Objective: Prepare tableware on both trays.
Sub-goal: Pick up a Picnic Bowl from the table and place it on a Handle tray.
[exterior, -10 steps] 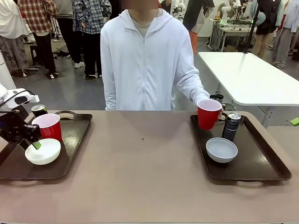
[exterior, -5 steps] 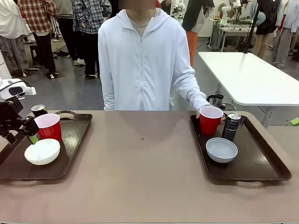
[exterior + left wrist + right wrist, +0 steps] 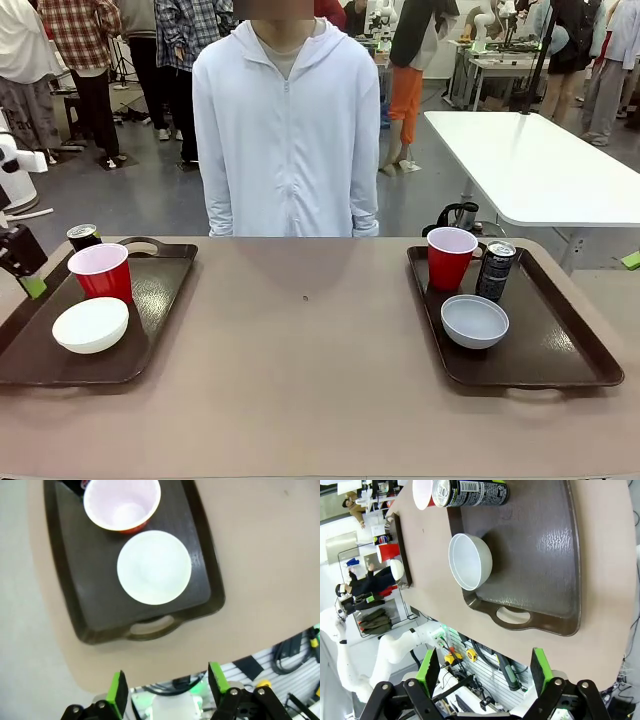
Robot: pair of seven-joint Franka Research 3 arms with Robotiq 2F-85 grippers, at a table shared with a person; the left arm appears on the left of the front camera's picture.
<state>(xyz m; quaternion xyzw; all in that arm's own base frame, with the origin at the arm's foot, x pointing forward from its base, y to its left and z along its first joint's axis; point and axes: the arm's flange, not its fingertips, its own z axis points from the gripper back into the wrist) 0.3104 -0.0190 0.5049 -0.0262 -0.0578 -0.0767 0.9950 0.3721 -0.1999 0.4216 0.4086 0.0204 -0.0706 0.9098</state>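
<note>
The left tray (image 3: 150,300) holds a red cup (image 3: 100,272), a cream-white bowl (image 3: 91,325) and a dark can (image 3: 83,237). My left gripper (image 3: 22,268) hangs at the tray's left edge, apart from the bowl. From above it stands open and empty (image 3: 167,692) over the table edge, with the bowl (image 3: 154,567) and cup (image 3: 122,504) ahead. The right tray (image 3: 550,350) carries a red cup (image 3: 450,257), a can (image 3: 495,270) and a pale grey bowl (image 3: 474,321). My right gripper (image 3: 485,670) is open, off that tray's (image 3: 540,555) handle end, clear of the grey bowl (image 3: 470,561).
A person in a white hooded jacket (image 3: 285,130) stands at the far side, arms down. The brown table (image 3: 300,350) lies bare between the trays. A white table (image 3: 540,170) stands behind on the right.
The person set the red cup down on the right tray and drew the hand back. My left gripper left the cream-white bowl and pulled away to the left.
</note>
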